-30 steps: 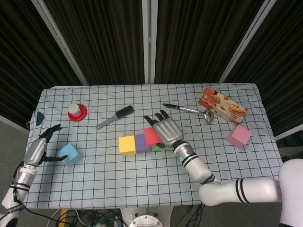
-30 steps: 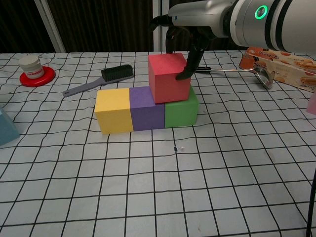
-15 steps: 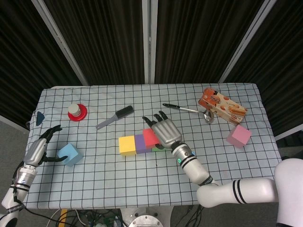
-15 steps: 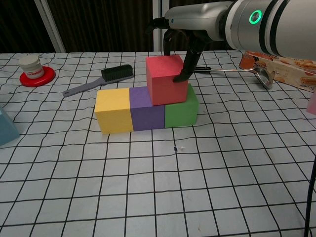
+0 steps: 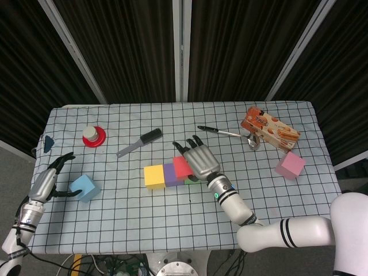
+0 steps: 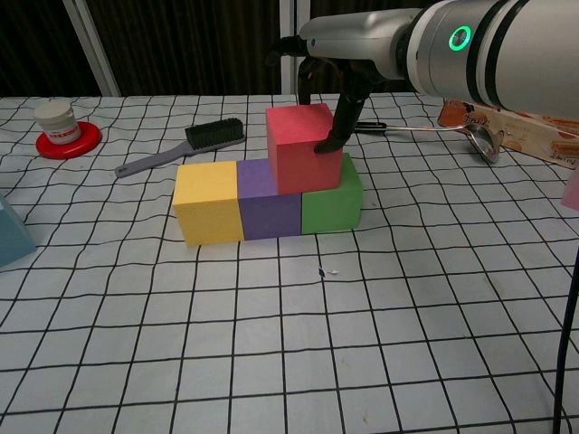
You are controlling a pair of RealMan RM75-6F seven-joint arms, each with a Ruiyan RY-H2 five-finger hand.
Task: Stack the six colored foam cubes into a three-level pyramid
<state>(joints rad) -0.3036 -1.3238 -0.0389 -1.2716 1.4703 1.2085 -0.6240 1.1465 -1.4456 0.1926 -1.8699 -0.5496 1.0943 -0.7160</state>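
Yellow (image 6: 207, 203), purple (image 6: 268, 203) and green (image 6: 331, 199) cubes stand in a tight row at the table's middle. A red cube (image 6: 303, 149) sits on top, straddling the purple and green ones. My right hand (image 6: 339, 68) reaches over it from the right, thumb pressed on its front face and fingers behind it; from above the hand (image 5: 200, 158) covers part of the red cube (image 5: 183, 165). A blue cube (image 5: 84, 187) lies at the near left, with my left hand (image 5: 49, 181) open just left of it. A pink cube (image 5: 290, 165) rests at the right.
A white jar on a red lid (image 5: 93, 135) stands at the far left. A black brush (image 5: 140, 142) lies behind the row, a metal ladle (image 5: 230, 134) and an orange snack box (image 5: 269, 129) at the far right. The table's front half holds nothing else.
The red cube has slid slightly left on top of the row with my right hand on it. The left hand has stayed still.
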